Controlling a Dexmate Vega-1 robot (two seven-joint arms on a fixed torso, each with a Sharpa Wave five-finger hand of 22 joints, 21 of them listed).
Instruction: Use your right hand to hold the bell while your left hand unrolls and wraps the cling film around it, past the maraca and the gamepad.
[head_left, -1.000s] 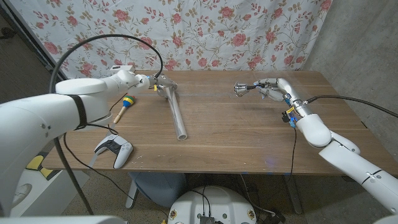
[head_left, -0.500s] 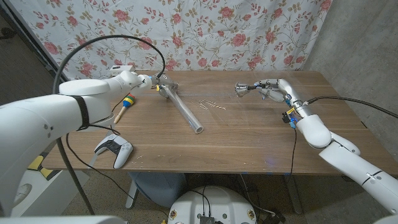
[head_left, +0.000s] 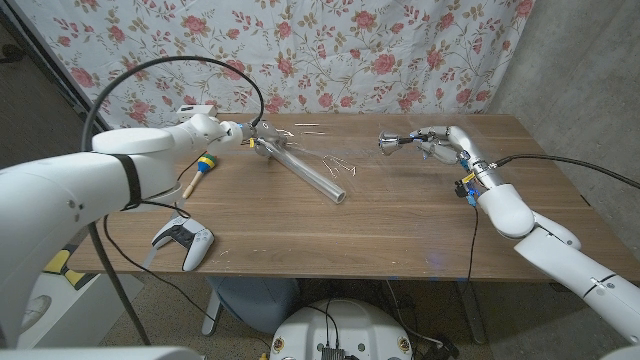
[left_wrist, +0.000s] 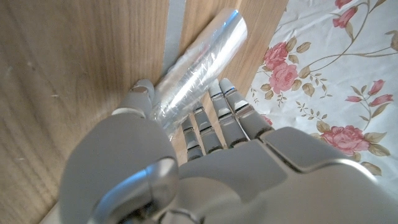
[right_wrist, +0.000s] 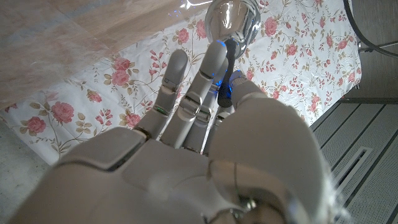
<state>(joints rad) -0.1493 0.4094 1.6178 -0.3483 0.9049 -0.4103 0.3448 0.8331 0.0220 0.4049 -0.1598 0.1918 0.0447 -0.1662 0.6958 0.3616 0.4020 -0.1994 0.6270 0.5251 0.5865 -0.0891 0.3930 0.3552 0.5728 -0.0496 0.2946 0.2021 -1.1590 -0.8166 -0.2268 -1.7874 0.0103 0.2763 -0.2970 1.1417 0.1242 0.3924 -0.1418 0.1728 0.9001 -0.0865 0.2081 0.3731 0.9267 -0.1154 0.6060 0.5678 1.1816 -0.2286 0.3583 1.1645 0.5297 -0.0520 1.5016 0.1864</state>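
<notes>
My left hand (head_left: 232, 131) grips one end of the cling film roll (head_left: 306, 166) at the table's back left; the roll slants out toward the table's middle. In the left wrist view the fingers (left_wrist: 214, 115) wrap the clear roll (left_wrist: 194, 70). A thin sheet of film (head_left: 335, 158) glints between the roll and the bell. My right hand (head_left: 436, 144) holds the shiny metal bell (head_left: 388, 144) by its handle above the table's back right. The right wrist view shows the bell (right_wrist: 234, 15) at the fingertips (right_wrist: 217, 53). The maraca (head_left: 201, 168) and the white gamepad (head_left: 184, 240) lie at the left.
A floral cloth (head_left: 350, 50) hangs behind the table. A black cable (head_left: 175, 70) loops above my left arm, and another cable (head_left: 473, 235) hangs from the right forearm. The wooden table (head_left: 400, 230) has bare surface in the middle and front.
The roll's free end has swung from pointing toward the front edge round toward the bell. Glints of film now show between roll and bell. The right hand has stayed put.
</notes>
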